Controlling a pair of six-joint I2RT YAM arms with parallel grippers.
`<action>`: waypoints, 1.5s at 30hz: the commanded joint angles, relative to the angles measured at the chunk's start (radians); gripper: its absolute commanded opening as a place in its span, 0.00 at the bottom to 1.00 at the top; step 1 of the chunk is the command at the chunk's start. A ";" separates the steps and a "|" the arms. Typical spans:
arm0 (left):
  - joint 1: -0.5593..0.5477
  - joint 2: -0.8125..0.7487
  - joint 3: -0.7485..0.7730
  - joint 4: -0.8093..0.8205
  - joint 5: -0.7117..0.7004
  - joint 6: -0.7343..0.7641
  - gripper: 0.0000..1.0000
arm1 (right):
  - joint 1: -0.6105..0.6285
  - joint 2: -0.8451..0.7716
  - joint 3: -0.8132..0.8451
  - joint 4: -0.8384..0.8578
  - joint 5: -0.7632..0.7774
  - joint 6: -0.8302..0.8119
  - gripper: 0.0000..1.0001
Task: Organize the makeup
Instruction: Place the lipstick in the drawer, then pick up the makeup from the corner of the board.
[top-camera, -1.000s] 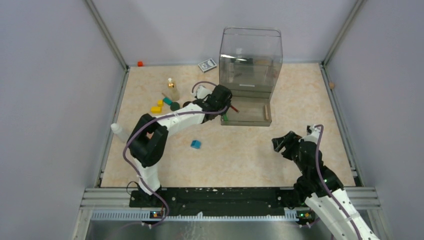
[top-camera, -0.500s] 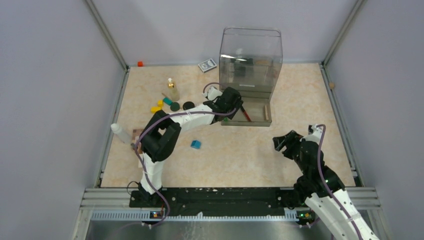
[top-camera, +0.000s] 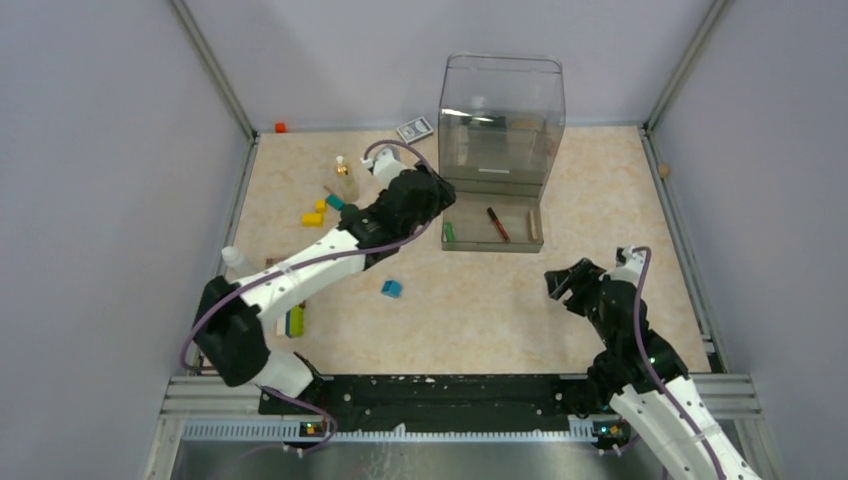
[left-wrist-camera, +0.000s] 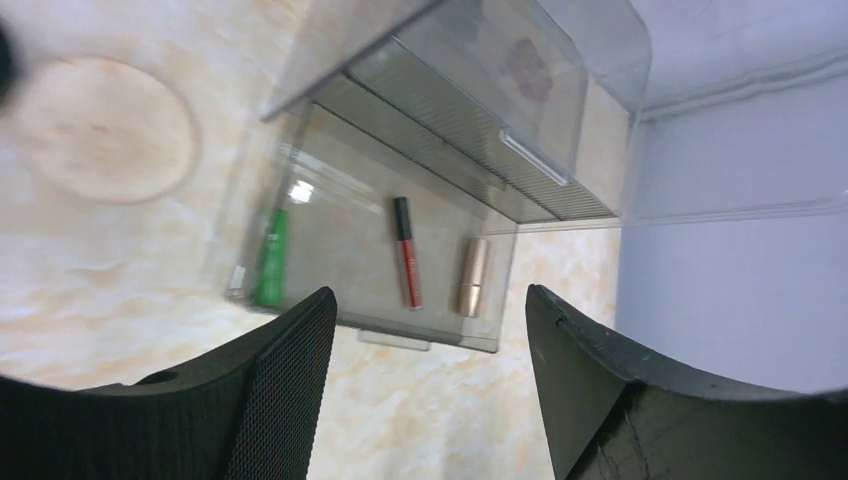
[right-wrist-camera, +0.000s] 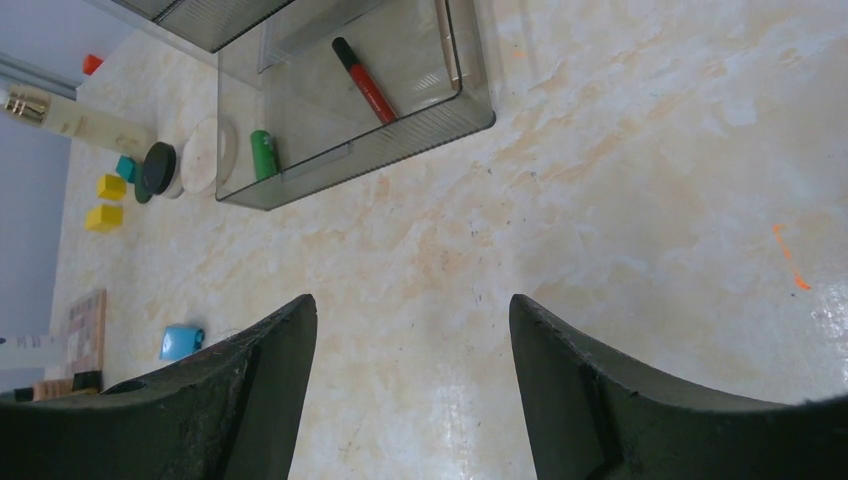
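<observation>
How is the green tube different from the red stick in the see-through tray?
The green tube is green; the red stick is red with a black end. The green tube lies at the left end of the tray, the red stick near its middle. The red stick looks slimmer than the green tube. Both lie flat in the clear tray.

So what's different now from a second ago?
The left tool opened and let go of the red-and-black makeup stick, which now lies in the clear plastic tray. The left arm then pulled back out of the tray, towards the left. The right tool and the green tube and gold tube in the tray stayed put.
</observation>
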 joint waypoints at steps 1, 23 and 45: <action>0.004 -0.199 -0.134 -0.153 -0.169 0.152 0.75 | -0.002 0.040 0.020 0.073 -0.022 -0.028 0.70; 0.290 -0.632 -0.300 -0.634 -0.195 0.266 0.80 | 0.062 0.390 0.071 0.324 -0.082 -0.102 0.68; 0.475 -0.423 -0.141 -0.591 0.013 0.636 0.86 | 0.465 0.846 0.291 0.567 -0.050 -0.145 0.68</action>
